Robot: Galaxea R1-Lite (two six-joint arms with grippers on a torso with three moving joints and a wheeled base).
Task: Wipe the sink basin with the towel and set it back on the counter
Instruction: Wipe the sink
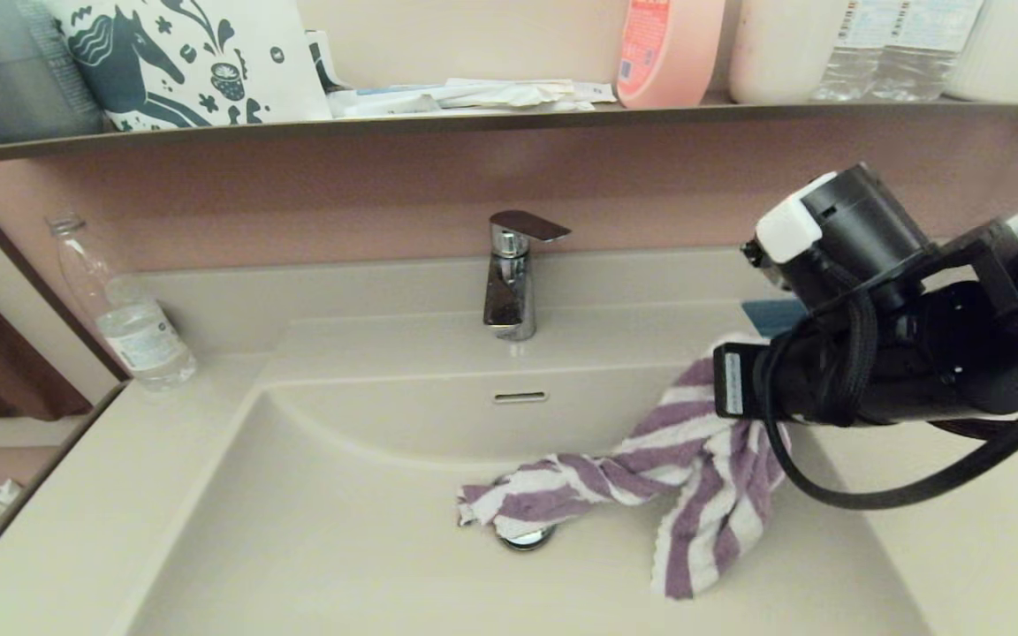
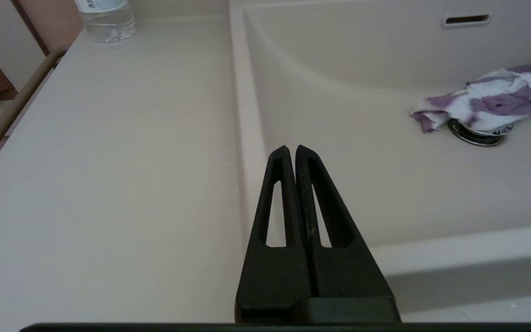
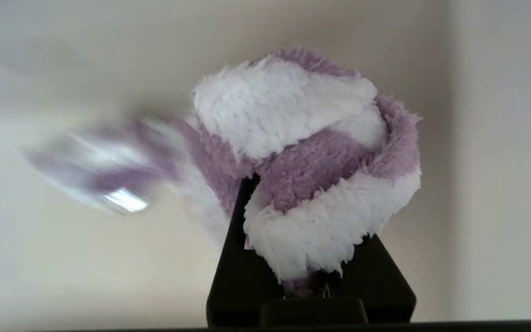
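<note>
The purple-and-white striped towel (image 1: 686, 459) hangs from my right gripper (image 1: 739, 397) into the cream sink basin (image 1: 341, 530). Its loose end trails across the basin floor and lies over part of the chrome drain plug (image 1: 527, 536). In the right wrist view the towel (image 3: 302, 115) bunches between the black fingers (image 3: 240, 230), which are shut on it, and it hides their tips. My left gripper (image 2: 291, 148) is shut and empty, hovering over the basin's left rim beside the counter (image 2: 109, 161). From there the towel (image 2: 491, 99) shows far off on the drain plug (image 2: 477, 136).
A chrome faucet (image 1: 509, 274) stands behind the basin above the overflow slot (image 1: 520, 397). A clear water bottle (image 1: 125, 309) is at the counter's back left. A small blue tray (image 1: 770, 315) sits behind my right wrist. The upper shelf (image 1: 474, 119) holds bottles and papers.
</note>
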